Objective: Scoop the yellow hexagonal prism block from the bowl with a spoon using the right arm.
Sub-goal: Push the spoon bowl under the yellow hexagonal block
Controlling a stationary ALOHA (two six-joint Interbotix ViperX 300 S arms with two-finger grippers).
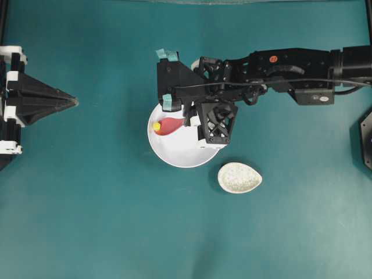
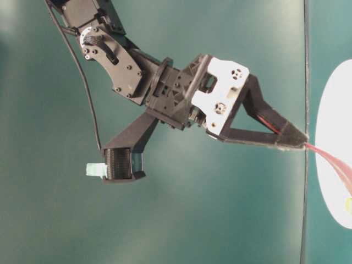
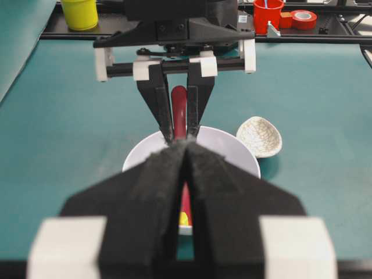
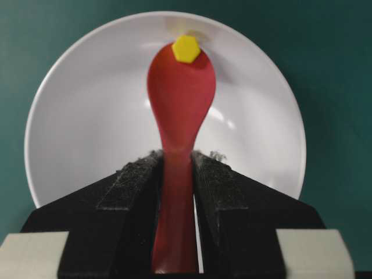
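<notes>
The white bowl stands mid-table. My right gripper reaches in from the right and is shut on the short handle of the pink-red spoon. The spoon's head points left inside the bowl. The yellow hexagonal prism block sits at the very tip of the spoon head, overlapping its edge, near the bowl's left wall. My left gripper is shut and empty at the far left, pointing toward the bowl.
A small speckled egg-shaped dish lies just right of and in front of the bowl. Beyond the table's far edge, the left wrist view shows a yellow cup, a red cup and a red tape roll.
</notes>
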